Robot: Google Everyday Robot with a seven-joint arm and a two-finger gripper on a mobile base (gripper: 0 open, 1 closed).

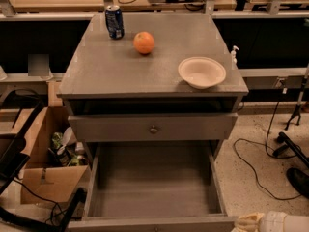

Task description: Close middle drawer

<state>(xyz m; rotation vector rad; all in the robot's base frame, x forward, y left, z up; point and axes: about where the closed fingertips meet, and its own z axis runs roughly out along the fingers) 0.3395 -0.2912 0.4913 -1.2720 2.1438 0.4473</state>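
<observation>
- The middle drawer (154,192) stands pulled far out toward the camera, with its front edge at the bottom of the view. Its knob is not visible, so a push would probably have to land on the flat front.
- The gripper (248,222) sits low at the bottom right, just beside the drawer's front right corner; I cannot tell whether it is released or clenched. A push from that corner is off-centre and could skew the drawer and jam it on its runners.
- The upper drawer (153,128) lies directly above the closing path, so an arm riding high might strike it.
- A hard slam could shake the table (111,71): the orange (144,42) may roll, the soda can (115,21) may tip, and the bowl (202,72) near the right edge may slide.
- The floor cables (256,173) could snag the base.
</observation>
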